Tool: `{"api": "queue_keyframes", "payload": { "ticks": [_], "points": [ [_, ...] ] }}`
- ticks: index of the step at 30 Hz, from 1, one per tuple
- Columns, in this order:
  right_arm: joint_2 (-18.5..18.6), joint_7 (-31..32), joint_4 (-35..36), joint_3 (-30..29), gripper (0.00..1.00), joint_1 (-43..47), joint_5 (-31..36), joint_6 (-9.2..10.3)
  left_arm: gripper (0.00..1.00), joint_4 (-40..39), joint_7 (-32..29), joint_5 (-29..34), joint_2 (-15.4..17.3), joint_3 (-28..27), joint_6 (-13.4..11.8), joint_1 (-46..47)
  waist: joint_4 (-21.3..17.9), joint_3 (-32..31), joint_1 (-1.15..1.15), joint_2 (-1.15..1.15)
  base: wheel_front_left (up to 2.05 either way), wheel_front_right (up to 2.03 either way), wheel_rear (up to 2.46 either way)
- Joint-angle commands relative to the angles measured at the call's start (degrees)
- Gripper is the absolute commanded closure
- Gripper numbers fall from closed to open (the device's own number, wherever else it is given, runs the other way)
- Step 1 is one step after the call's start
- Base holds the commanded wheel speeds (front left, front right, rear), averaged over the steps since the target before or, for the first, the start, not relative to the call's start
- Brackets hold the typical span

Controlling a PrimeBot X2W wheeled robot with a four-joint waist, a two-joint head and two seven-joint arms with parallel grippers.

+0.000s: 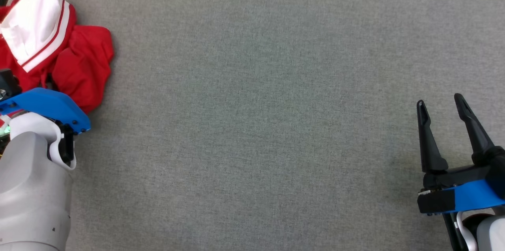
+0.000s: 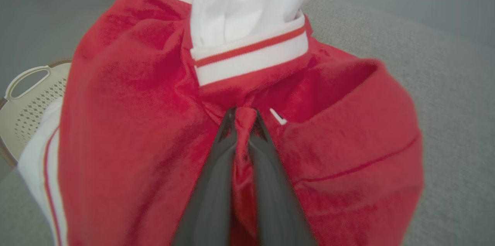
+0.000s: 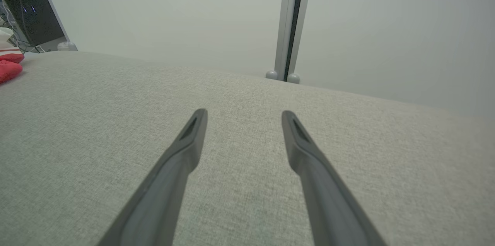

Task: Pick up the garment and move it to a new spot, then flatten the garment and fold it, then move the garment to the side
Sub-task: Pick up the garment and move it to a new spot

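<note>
Step in hand: the first one, picking up the garment (image 1: 79, 61); I judge that flattening, folding and setting aside are not yet begun.
Garment: red cloth with a white lining and a red-and-white striped band, bunched in a heap at the far left corner of the counter (image 1: 256, 105), close to its edge.
Left gripper (image 2: 243, 116): jaws clamped on a narrow ridge of red cloth just below the striped band.
Lift: the heap has not left the counter.
Right gripper (image 1: 440, 101): jaws wide apart with nothing between them, over bare counter, well apart from the garment.
Beyond the edge: a pale perforated basket (image 2: 27, 103) sits off the counter beside the garment.
Next move: likely raise the heap clear, then carry it toward the open middle.
Care needed: the pinch takes only a thin fold, so the cloth may slip or drag.
</note>
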State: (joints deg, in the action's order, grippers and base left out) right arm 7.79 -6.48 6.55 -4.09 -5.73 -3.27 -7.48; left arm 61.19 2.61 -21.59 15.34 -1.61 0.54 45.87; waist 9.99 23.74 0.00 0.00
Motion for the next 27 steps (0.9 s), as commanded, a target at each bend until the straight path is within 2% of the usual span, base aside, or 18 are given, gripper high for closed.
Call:
{"api": "queue_keyframes", "payload": {
  "ticks": [1, 8, 13, 19, 27],
  "points": [
    [-0.27, -0.25, -0.17, 0.03, 0.0, 0.15, -0.41, -0.03, 1.0, 0.19, 0.78, 0.07, 0.36, -0.12, 0.32, 0.97, -0.48, -0.78, 0.0, 0.0, 0.0, 0.0, 0.0],
    [-1.78, -1.97, -3.11, 1.04, 0.0, 1.17, -0.88, -0.03, 1.0, -1.13, 8.13, 1.66, 1.98, 1.52, 1.06, 3.18, -1.75, -5.78, 0.0, 0.0, 0.0, 0.0, 0.0],
    [-2.97, -3.4, -5.85, 1.56, 0.0, 2.27, -1.26, -0.03, 1.0, -5.39, 11.02, 3.17, 1.6, 3.14, 1.33, 5.6, -2.84, -10.1, 0.0, 0.0, 0.0, 0.0, 0.0],
    [-4.07, -4.97, -8.64, 1.96, 0.0, 3.6, -1.83, -0.03, 1.0, -13.83, 11.96, 4.83, 0.98, 5.57, 2.56, 8.55, -5.48, -14.19, 0.0, 0.0, 0.0, 0.0, 0.0],
    [-4.8, -6.6, -11.19, 1.95, 0.0, 4.8, -2.79, -0.03, 1.0, -28.87, 9.61, 6.72, -3.04, 11.19, 3.82, 11.79, -11.07, -16.82, 0.0, 0.0, 0.0, 0.0, 0.0]
  ]
}}
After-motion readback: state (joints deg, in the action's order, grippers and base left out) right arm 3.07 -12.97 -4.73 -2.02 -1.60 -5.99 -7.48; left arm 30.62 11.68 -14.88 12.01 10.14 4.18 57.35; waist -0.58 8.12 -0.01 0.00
